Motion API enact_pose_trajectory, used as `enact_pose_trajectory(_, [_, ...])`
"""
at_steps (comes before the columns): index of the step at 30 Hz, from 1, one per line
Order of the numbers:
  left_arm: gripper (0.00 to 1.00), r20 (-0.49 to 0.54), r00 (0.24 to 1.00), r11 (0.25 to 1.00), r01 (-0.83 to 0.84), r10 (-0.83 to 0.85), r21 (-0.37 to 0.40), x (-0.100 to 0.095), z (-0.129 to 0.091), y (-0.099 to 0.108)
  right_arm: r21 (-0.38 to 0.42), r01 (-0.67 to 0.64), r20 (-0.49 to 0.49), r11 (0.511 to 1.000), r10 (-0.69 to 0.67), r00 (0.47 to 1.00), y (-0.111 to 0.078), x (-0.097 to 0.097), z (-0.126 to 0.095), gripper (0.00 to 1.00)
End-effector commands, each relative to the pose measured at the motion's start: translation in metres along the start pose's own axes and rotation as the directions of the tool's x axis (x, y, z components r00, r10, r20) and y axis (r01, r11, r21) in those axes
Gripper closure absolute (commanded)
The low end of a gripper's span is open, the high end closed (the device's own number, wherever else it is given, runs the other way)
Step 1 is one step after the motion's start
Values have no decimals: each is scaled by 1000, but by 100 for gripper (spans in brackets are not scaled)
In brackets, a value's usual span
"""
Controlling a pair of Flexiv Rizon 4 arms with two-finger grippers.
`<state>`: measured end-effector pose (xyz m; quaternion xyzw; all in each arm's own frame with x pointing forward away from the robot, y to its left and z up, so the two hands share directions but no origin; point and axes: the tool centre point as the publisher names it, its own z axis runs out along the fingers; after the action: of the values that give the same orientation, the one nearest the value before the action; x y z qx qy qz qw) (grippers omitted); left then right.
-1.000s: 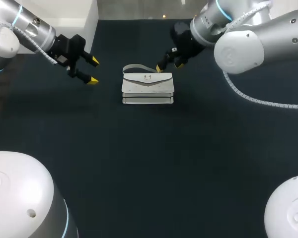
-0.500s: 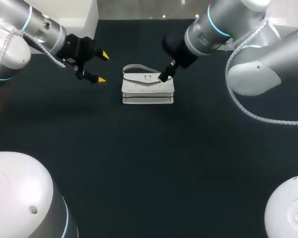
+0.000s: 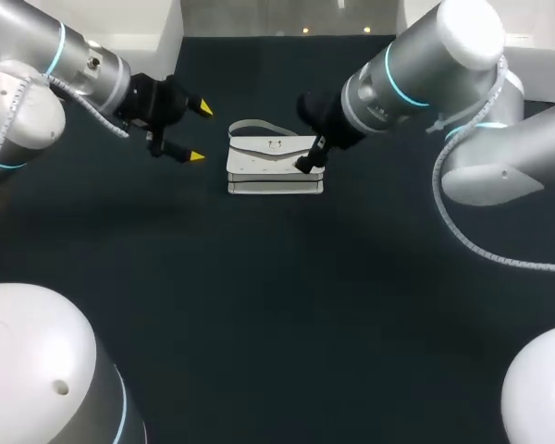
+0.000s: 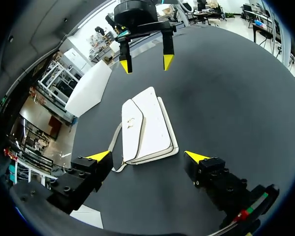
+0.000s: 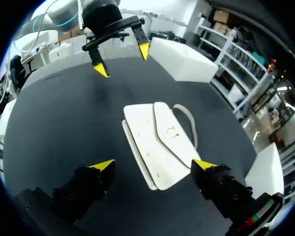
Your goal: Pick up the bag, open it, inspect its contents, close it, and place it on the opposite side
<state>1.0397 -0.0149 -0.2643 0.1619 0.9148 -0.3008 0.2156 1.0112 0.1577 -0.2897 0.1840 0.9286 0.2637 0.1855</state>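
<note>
From my seat I see the bag (image 3: 275, 165) lying flat on the dark table (image 3: 277, 305), out toward the far middle. It is a small white bag with its flap (image 3: 276, 144) closed over the front. Its strap (image 3: 250, 126) lies in a loose loop on the table along the bag's far edge.

My left claw (image 3: 201, 132) hangs just to the left of the bag with its fingers spread wide, holding nothing. In the left wrist view the bag (image 4: 146, 129) lies ahead of the left claw (image 4: 148, 156), with its near end about level with the yellow tips. There is dark table showing between each finger and the bag. The strap (image 4: 115, 147) curls off the bag's side toward one finger.

My right claw (image 3: 307, 159) is at the bag's right end, also released, with its fingers apart. In the right wrist view the bag (image 5: 157, 145) runs away from the right claw (image 5: 153, 164). Its near corner sits in the gap between the two tips, and neither finger presses on it. Seen from the left wrist, the right claw (image 4: 146, 64) has its tips just past the bag's far end, clear of the bag.
</note>
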Motion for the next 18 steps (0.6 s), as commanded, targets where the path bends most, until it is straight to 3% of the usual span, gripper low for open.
enact_pose_trajectory(1, [0,-1,1000,1000,-1,1,1,-1,0,0,-3,-2,184,1000,2,983,0,3,2,0])
enact_pose_trajectory(5, [0,-1,1000,1000,-1,1,1,-1,0,0,-3,-2,184,1000,2,983,0,3,2,0])
enact_pose_trajectory(11, [0,-12,999,999,-33,33,43,-8,16,5,97,160,288,982,-182,940,2,11,13,0])
enact_pose_trajectory(18, [0,-36,997,995,-63,66,83,-13,24,5,175,247,360,953,-296,885,-4,15,19,0])
